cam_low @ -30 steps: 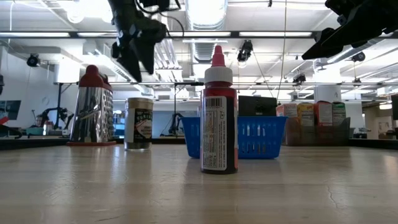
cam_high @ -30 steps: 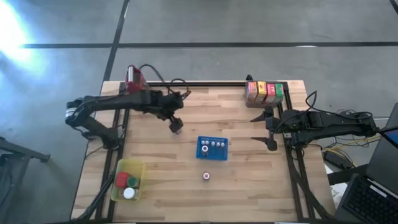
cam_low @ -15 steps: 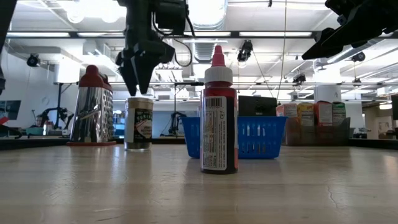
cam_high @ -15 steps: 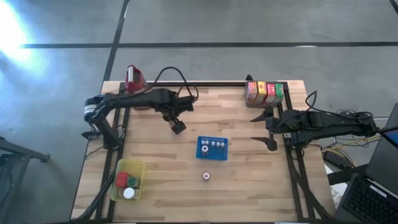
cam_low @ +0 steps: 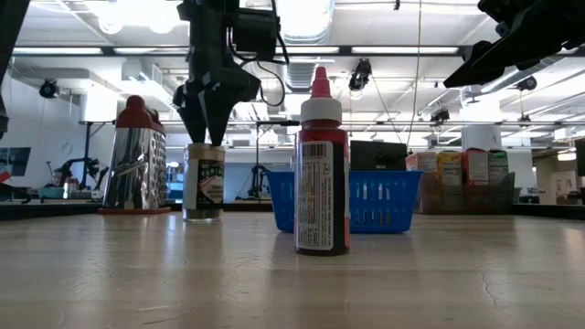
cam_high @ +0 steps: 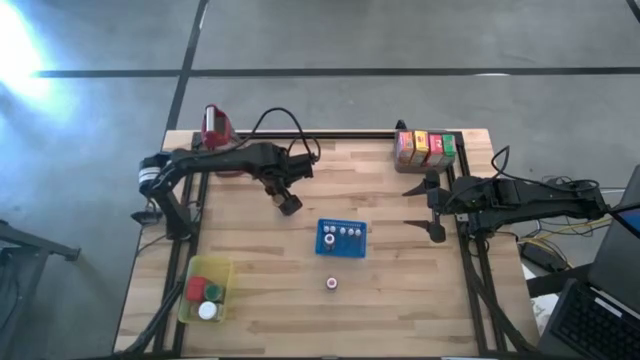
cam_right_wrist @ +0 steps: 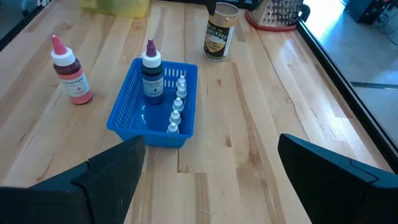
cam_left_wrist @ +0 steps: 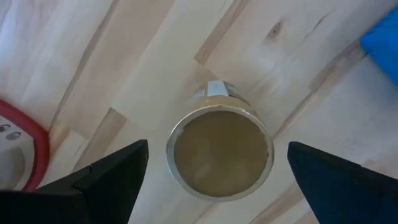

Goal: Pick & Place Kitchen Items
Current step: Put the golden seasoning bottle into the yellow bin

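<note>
Left gripper [cam_low: 208, 137]: jaws spread, holding nothing, directly above tin [cam_left_wrist: 219, 151] | Tin: upright on table [cam_high: 400, 290], left of blue basket [cam_high: 342, 238], fingertips not touching | Right gripper [cam_high: 432, 206]: spread, empty, table right side.

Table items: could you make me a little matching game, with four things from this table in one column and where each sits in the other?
Things:
1. round tin
2. red dropper bottle
3. colored cartons
4. yellow bin

Places:
A. standing alone on bare wood beside the blue basket
B. lined up at the back right corner of the table
C. directly below the open left tool
D. front left of the table, holding round lids

Pairs: 1-C, 2-A, 3-B, 4-D
</note>
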Available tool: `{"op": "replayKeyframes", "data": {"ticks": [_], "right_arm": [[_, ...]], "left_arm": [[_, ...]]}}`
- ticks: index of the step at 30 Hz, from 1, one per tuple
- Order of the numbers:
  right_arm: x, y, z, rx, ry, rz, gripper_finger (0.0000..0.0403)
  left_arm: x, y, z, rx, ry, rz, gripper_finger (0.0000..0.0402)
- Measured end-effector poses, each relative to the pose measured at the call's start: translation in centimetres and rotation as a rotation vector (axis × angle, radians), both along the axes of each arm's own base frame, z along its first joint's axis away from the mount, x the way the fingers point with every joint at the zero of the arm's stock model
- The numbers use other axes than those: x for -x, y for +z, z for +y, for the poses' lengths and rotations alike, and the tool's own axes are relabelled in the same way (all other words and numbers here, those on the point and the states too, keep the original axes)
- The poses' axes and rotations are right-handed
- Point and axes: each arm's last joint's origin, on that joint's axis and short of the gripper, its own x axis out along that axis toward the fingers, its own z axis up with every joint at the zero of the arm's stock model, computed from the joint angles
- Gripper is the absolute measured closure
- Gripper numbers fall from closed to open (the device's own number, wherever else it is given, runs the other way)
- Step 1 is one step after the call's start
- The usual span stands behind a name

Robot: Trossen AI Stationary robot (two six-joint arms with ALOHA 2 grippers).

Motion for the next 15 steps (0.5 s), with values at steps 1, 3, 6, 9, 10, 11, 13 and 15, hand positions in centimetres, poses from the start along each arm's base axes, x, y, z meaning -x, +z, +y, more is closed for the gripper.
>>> {"op": "replayKeyframes", "data": {"ticks": [1, 3, 6, 9, 10, 11, 13, 15], "right_arm": [[0.0, 0.0, 0.0, 0.002, 0.001, 0.0, 0.0039], [0.0, 0.0, 0.0, 0.0, 0.0, 0.0, 0.0039], [0.0, 0.0, 0.0, 0.002, 0.001, 0.0, 0.0039], [0.0, 0.0, 0.0, 0.0, 0.0, 0.0, 0.0039], [0.0, 0.0, 0.0, 0.002, 0.001, 0.0, 0.0039], [0.0, 0.0, 0.0, 0.001, 0.001, 0.0, 0.0039], [0.0, 0.0, 0.0, 0.0, 0.0, 0.0, 0.0039], [0.0, 0.0, 0.0, 0.001, 0.001, 0.0, 0.0039]], "left_arm": [[0.0, -0.2, 0.0, 0.002, 0.001, 0.002, 0.0012], [0.1, -0.6, 0.0, 0.018, 0.0, 0.001, 0.0012], [0.2, -1.4, -0.1, 0.031, 0.0, 0.018, 0.0012], [0.0, -2.0, -0.1, 0.028, -0.005, 0.006, 0.0012], [-0.1, -2.0, 0.0, 0.027, -0.006, 0.001, 0.0012], [-0.1, -2.1, -0.1, 0.029, -0.01, 0.002, 0.0012], [-0.1, -2.2, 0.0, 0.028, -0.014, -0.006, 0.0012], [-0.1, -2.4, 0.0, 0.029, -0.013, -0.008, 0.0012]]}}
